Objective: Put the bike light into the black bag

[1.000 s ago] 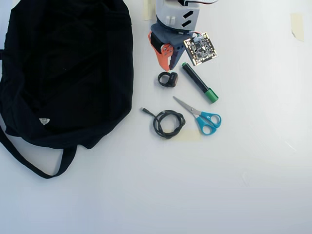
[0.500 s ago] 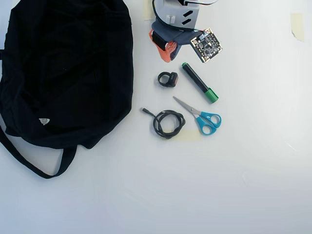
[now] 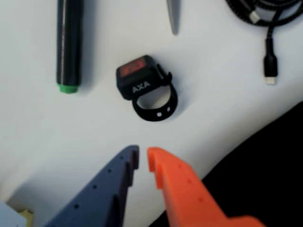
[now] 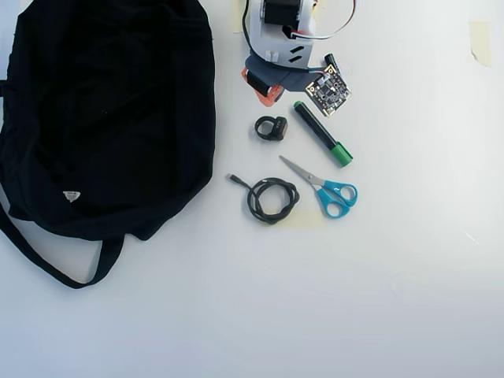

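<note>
**A:** Gripper (image 3: 143, 161) first, nearest the wrist camera: one blue-grey finger, one orange finger, tips a narrow gap apart, nothing between them. Black fabric fills the lower right corner of that view.

**B:** That is the black bag (image 4: 110, 110). Overhead view shows it slumped flat on the white table (image 4: 378, 299), strap looping out below, small white triangular label near the lower edge. Its contents cannot be made out; I see no opening, only dark cloth.

**A:** Bike light (image 3: 144, 85) lies on the table just beyond the fingertips, untouched. Small black block, red lens patch on top, white "AXA" lettering on the side, black rubber ring attached and lying toward the gripper.

**B:** Overhead, the bike light (image 4: 271, 127) sits between the bag and the marker (image 4: 323, 132), close to the marker.

**A:** Wrist view cuts the marker (image 3: 69, 45) off at the top; green cap end visible. Scissors (image 3: 173, 16) show as a grey blade tip only. Cable (image 3: 267, 42) is cropped too, with its plug end lying free.

**B:** Overhead, blue-handled scissors (image 4: 327, 187) and coiled cable (image 4: 271, 198) lie farther out. The arm itself is cut off at the top edge.
</note>
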`<act>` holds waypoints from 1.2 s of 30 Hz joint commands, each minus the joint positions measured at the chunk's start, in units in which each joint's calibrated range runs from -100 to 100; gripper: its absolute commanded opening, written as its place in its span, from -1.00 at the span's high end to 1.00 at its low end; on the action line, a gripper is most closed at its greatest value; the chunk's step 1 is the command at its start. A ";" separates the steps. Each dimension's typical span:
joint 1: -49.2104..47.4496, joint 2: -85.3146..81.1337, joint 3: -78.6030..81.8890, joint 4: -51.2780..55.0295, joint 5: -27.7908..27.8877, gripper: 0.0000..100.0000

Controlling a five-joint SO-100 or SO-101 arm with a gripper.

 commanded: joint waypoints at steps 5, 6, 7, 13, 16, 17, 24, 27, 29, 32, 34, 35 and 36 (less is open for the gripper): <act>0.15 -0.12 1.34 -4.19 0.27 0.96; 0.15 -0.12 1.61 -4.62 0.32 0.96; 0.08 -0.12 1.88 -5.31 0.27 0.95; 0.15 2.95 3.31 -6.17 0.32 0.83; 0.15 5.94 2.15 -6.17 0.32 0.71; 0.15 6.60 1.70 -6.17 0.32 0.68; 0.68 9.18 1.16 -8.58 0.32 0.61; 0.68 10.09 1.16 -9.53 0.32 0.62; 0.75 10.50 1.16 -10.47 0.32 0.62; 1.65 11.17 1.16 -11.77 0.42 0.62; 1.95 11.67 1.16 -12.37 1.21 0.63; 2.32 12.00 1.16 -12.54 1.58 0.63; 2.55 12.16 1.16 -12.63 1.89 0.63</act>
